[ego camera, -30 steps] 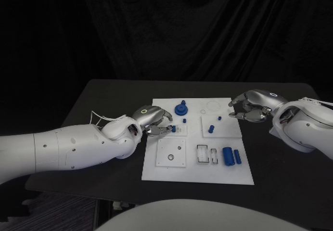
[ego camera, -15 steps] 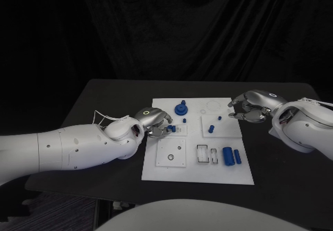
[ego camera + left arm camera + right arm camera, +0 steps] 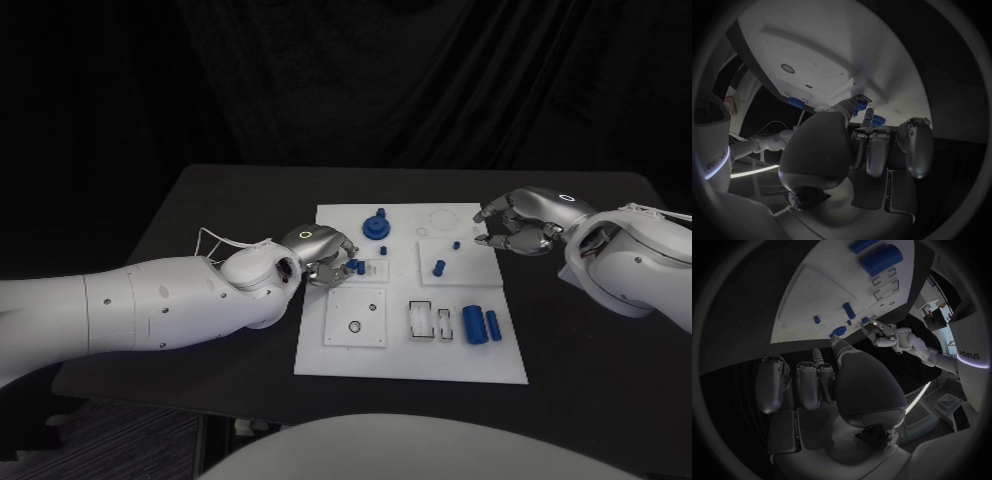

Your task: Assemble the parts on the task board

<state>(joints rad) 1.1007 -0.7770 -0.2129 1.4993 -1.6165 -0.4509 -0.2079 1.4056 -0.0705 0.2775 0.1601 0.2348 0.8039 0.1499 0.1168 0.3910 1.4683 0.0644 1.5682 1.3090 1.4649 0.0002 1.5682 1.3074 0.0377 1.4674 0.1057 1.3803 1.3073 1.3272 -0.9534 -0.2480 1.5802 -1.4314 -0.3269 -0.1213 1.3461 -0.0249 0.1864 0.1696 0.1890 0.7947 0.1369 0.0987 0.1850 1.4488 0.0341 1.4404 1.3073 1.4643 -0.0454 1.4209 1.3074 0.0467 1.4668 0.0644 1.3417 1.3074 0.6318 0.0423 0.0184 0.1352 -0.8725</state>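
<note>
White task board on black table

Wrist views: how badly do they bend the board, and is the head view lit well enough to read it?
Left wrist view: the task board bulges into a curve, and the left hand is dim. Right wrist view: board edges bow too, with the right hand in shadow. Head view: the board is bright and straight-edged against dark surroundings.

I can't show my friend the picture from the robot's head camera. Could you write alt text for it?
The robot's left hand hovers near small blue parts on the left side of a white task board on a black table. Its right hand hovers, fingers curled, at the board's right edge; other blue parts sit on the board.
</note>
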